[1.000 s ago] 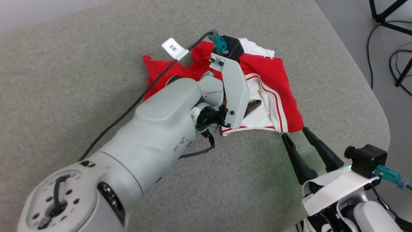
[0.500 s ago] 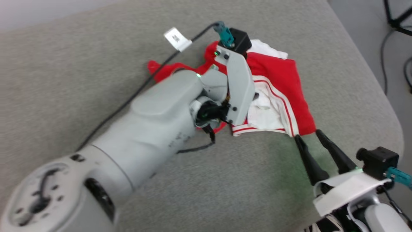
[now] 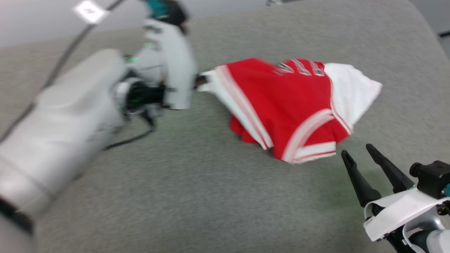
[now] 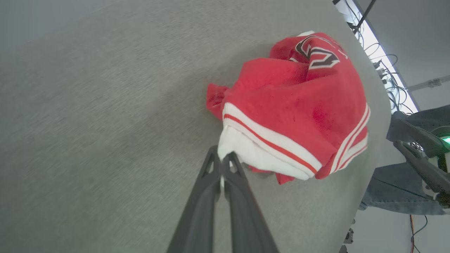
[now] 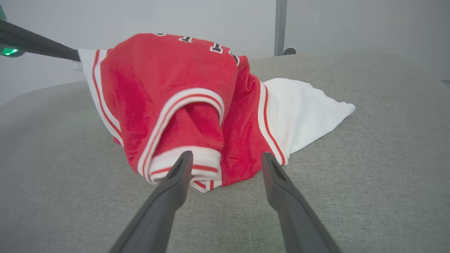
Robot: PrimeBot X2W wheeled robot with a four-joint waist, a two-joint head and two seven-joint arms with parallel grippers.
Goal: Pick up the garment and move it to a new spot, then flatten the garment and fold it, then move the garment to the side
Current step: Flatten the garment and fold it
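Observation:
The garment (image 3: 288, 105) is a red jersey with white sleeves and striped trim, bunched on the grey table (image 3: 211, 196). Its black lettering shows near the top. My left gripper (image 4: 222, 160) is shut on a white edge of the garment (image 4: 299, 105), holding that corner stretched out and a little above the table. In the head view the left gripper (image 3: 201, 79) sits at the garment's left end, blurred. My right gripper (image 3: 355, 149) stands open just off the garment's lower right hem, fingers apart in front of the striped trim (image 5: 182, 165), with nothing held.
The table's rounded edge (image 4: 378, 105) runs close behind the garment in the left wrist view. Blue denim cloth (image 4: 397, 196) and floor cables (image 4: 390, 80) lie beyond it. A grey post (image 5: 280, 26) stands past the far edge. A tagged black cable (image 3: 89, 10) trails from my left arm.
My left gripper has shut on the garment's white edge and drawn it up and leftward, spreading the bundle out. The head camera has also shifted. The right gripper stays open near the hem.

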